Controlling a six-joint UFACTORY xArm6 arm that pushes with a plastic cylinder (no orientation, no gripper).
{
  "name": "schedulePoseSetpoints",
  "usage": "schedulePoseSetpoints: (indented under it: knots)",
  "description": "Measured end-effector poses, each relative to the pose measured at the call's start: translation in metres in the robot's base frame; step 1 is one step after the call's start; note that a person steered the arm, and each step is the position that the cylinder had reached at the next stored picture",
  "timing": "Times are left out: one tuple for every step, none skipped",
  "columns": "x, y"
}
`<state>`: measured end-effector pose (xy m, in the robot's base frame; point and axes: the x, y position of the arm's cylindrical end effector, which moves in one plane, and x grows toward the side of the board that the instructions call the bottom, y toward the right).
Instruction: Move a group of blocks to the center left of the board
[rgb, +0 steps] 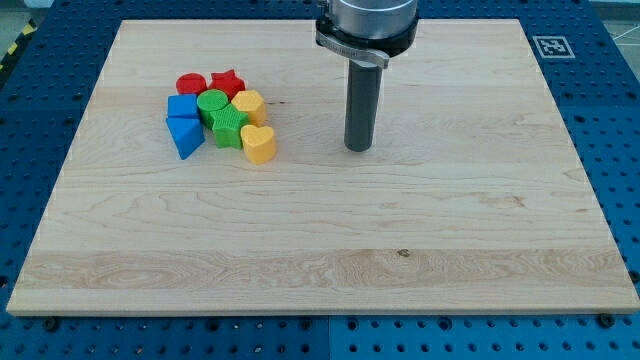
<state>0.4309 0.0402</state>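
Observation:
Several blocks sit packed together at the view's upper left of the wooden board (330, 240). A red cylinder (190, 84) and a red star (228, 83) are at the top. Below them are a blue cube (181, 105), a green cylinder (211, 103) and a yellow block (248, 105). Lowest are a blue triangle (186, 135), a green block (229, 128) and a yellow heart (259, 144). My tip (359, 148) rests on the board to the right of the cluster, well apart from the yellow heart.
The board lies on a blue perforated table (610, 120). A black-and-white marker tag (551, 46) sits at the board's upper right corner. The arm's grey flange (366, 25) hangs over the board's top edge.

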Motion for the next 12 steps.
schedulePoseSetpoints:
  knots:
    - [-0.008,-0.043]
    - [-0.009,-0.052]
    - [-0.009,-0.052]
    - [-0.01,-0.052]
    - [-0.034,-0.062]
    - [-0.039,-0.064]
    - [-0.039,-0.069]
    - [-0.038,-0.095]
    - [-0.038,-0.125]
    - [-0.038,-0.154]
    - [-0.038,-0.178]
    - [-0.038,-0.191]
